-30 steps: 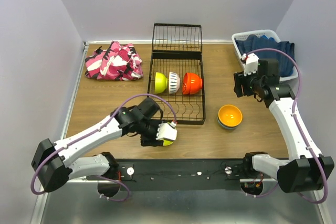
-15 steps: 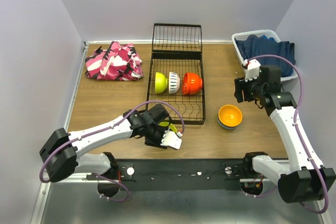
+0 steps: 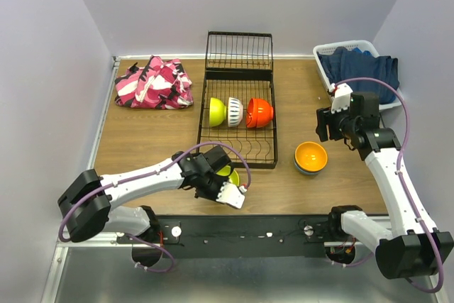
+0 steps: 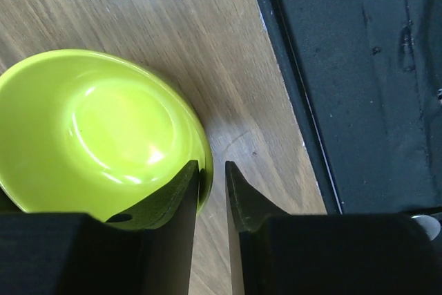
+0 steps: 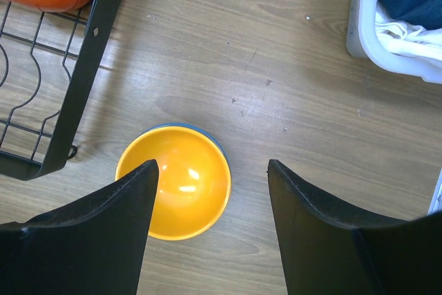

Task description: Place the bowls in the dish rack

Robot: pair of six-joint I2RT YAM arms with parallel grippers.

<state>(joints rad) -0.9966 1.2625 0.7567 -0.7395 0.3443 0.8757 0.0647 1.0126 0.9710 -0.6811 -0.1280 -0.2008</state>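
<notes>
Lime plastic, thin-walled and glossy: the lime green bowl [image 4: 103, 129] is at lower centre of the overhead view, just in front of the near edge of the dish rack [image 3: 239, 74], low over the table [image 3: 142, 140]. Whether it is clear of the wood I cannot tell. My left gripper [image 4: 210, 181] is closing on its rim, one finger inside the wall and one outside.

Handling, my estimate: light, stiff and not fragile, but slick. The rim is the only sensible hold, and the bowl could pivot in so narrow a pinch.

Count:
- Bowls, six: one at my left gripper, not yet held.
- Three on edge in a row mid-rack: second lime bowl [image 3: 217, 111], white bowl [image 3: 235, 111], red-orange bowl [image 3: 259, 112].
- Right of the rack, the orange bowl [image 5: 176, 191] is nested in the blue bowl [image 5: 186, 127].
- My right gripper [image 5: 210, 167] hangs above that stack, fingers spread wide, empty.
- One rack.
- One white basket [image 3: 344, 49], upper right, holding blue fabric [image 3: 355, 65].
- One pink camouflage cloth [image 3: 154, 83], upper left.
</notes>
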